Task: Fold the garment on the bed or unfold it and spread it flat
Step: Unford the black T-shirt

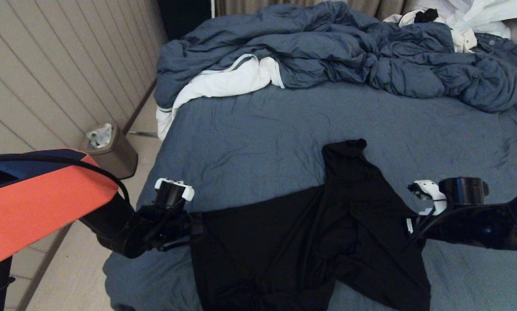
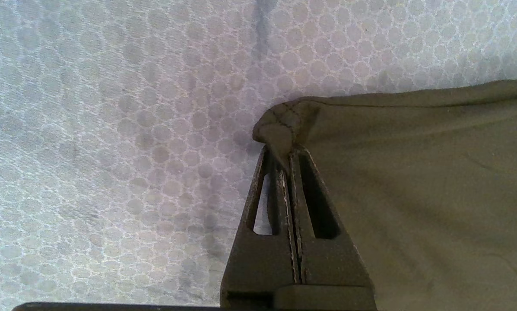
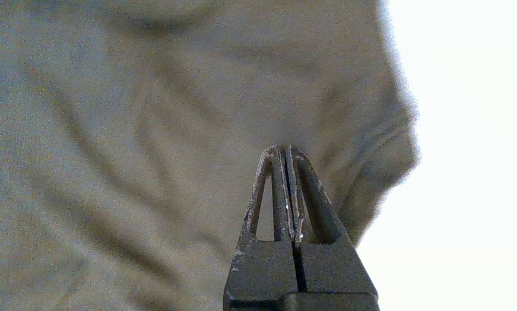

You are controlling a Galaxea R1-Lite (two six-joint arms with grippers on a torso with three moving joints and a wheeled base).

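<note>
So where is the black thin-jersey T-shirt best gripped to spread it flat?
At its outer edges, from both sides. The left gripper is shut on a stitched hem corner of the black T-shirt, and the right gripper is shut and empty near the opposite edge; the middle lies rumpled.

Lined bin (image 1: pixel 110 149) beside panelled wall (image 1: pixel 46 77)

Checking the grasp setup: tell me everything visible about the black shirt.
The shirt is plain black, thin and matte, with no print showing. It lies rumpled on the near part of the bed, its left portion fairly flat, the right folded over in creases, one narrow part reaching away toward the duvet. Its near edge runs out of view. The left hand is shut on a hemmed corner; the right hand is shut but empty at its right side.
</note>
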